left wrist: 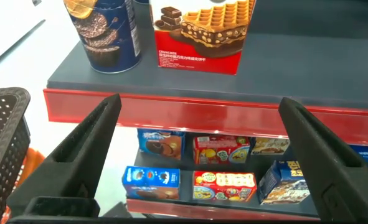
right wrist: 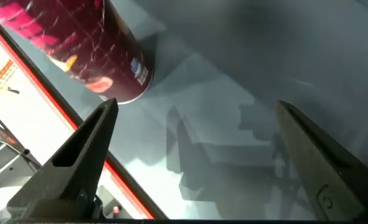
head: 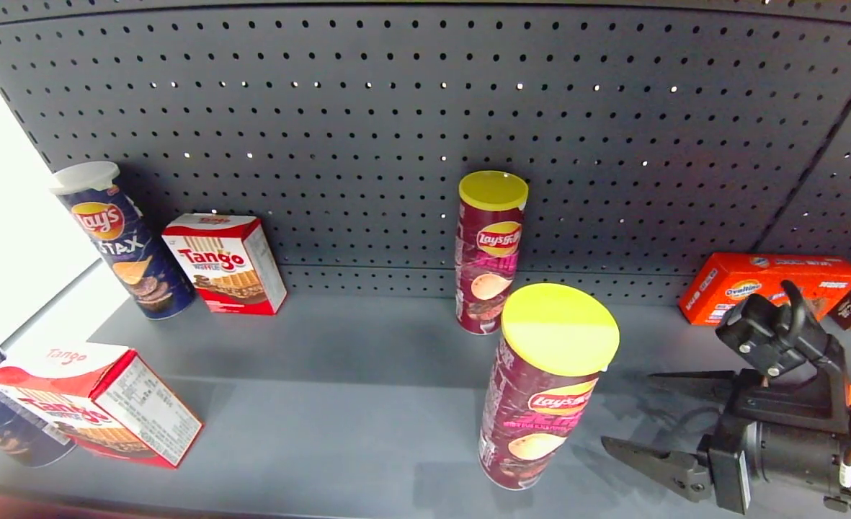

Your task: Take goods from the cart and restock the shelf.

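The shelf (head: 360,404) is big, grey and flat, with a wall full of small holes behind it. The right gripper (head: 628,409) is low over the shelf, on the right side. Its two black fingers are spread wide and hold nothing.

The near can (head: 540,389) stands up straight close to the front edge of the shelf. It is just beside the right gripper, on that gripper's left, and the fingers point at it but do not touch it. In the right wrist view the near can (right wrist: 84,43) is close to one finger of the right gripper (right wrist: 196,107), and grey shelf shows between the fingers. The can is tall and round. It is dark purple with a flat yellow lid and a picture of chips on its side.

The far can (head: 490,252) looks the same and stands by the back wall, well apart from the gripper.

The left gripper (left wrist: 199,104) is also wide open and holds nothing. It is in front of the shelf's red edge (left wrist: 333,115). A front box (left wrist: 202,31) and a front can (left wrist: 106,34) stand above that edge.

An orange box (head: 764,285) lies at the back on the right. A blue can (head: 119,241) and a wafer box (head: 227,263) stand side by side at the back on the left.
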### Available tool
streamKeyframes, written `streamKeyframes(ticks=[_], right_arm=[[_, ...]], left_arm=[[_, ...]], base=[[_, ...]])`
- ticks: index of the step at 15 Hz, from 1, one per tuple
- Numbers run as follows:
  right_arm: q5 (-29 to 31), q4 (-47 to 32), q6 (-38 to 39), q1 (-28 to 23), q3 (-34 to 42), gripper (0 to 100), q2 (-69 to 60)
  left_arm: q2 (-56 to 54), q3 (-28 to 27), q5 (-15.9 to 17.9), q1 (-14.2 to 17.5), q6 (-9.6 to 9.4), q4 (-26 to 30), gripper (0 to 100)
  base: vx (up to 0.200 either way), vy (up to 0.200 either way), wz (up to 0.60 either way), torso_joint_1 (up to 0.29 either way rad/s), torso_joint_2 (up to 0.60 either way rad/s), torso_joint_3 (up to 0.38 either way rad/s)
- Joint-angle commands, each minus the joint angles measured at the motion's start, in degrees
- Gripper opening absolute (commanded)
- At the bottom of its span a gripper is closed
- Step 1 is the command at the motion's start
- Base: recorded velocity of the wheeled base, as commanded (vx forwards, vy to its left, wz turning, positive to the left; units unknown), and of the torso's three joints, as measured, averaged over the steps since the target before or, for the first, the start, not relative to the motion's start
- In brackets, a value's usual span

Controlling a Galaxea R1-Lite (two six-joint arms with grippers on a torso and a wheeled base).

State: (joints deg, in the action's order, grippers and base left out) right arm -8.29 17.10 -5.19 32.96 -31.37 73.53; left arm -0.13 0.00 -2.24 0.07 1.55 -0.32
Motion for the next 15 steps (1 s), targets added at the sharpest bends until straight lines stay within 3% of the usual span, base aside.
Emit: streamKeyframes(ticks=[1, 15], right_arm=[[0.29, 0.04, 0.01, 0.61, -1.42, 100, 2.40], [1.26, 0.12, -0.96, 4.48, -4.58, 100, 7.68]], left_arm=[[0.13, 0.00, -0.04, 0.01, 0.03, -0.03, 100], [0.13, 0.00, -0.13, 0.01, 0.12, -0.03, 100]], base=[[0.000, 0.000, 0.00, 0.000, 0.00, 0.000], [0.000, 0.000, 0.00, 0.000, 0.00, 0.000]])
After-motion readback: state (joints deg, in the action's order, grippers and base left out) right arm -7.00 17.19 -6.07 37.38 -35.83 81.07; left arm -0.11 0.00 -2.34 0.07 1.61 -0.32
